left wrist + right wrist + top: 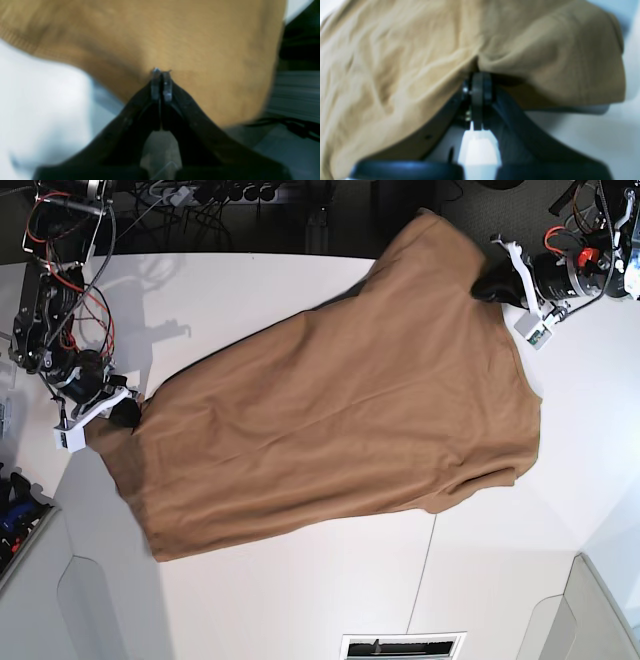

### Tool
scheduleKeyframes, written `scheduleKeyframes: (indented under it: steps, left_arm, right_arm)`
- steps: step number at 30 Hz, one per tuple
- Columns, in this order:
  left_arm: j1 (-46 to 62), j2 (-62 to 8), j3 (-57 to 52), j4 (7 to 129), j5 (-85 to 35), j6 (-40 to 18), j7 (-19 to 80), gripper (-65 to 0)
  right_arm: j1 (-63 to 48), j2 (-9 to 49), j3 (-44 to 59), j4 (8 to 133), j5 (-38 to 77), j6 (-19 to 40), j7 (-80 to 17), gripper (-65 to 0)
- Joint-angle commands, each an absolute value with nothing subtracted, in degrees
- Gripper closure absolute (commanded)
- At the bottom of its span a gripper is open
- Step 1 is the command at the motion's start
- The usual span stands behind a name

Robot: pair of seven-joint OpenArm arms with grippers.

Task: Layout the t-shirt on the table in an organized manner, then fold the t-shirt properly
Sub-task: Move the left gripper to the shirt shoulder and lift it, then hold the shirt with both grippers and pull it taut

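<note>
Base: t-shirt (340, 430) stretched between both grippers.

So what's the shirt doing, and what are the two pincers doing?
shirt: spread out between the arms, wrinkly, not folded yet
left pincer: shut on the shirt
right pincer: shut on the shirt
table: shirt lying across it

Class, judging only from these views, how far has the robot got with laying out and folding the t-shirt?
Done: the t-shirt is spread open on the table, though slanted and wrinkled. In hand: left gripper and right gripper each pinch an edge, pulling it taut. Left: straightening it and every fold.
</note>
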State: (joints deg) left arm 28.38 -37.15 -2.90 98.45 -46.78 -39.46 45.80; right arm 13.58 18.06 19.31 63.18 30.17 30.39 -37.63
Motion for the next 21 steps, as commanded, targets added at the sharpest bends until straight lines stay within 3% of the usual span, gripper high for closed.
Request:
scheduleKeyframes:
  steps: [1,10,16,21]
  left_arm:
    - [29.1,-36.8,-3.0,99.9,-46.9,-40.0,46.5,0.0]
    - [29.5,-27.4,-0.1,100.9,-40.9,-40.0,44.9,0.0]
    - [25.5,-27.8,2.0,102.9,-39.6,-40.0,44.4,0.0]
    - [26.8,-32.6,-1.6,112.3,-40.0,-40.0,45.5,0.0]
  right_arm:
    - [16.1,18.9,19.4,62.3,29.8,30.2,-36.5,0.0]
    - [23.6,16.2,19.4,57.6,27.9,30.3,-36.3,0.0]
    - [23.4,15.7,20.1,59.6,27.7,30.4,-36.8,0.0]
    - [16.4,16.3,24.3,73.9,33.8,30.9,-43.2,0.0]
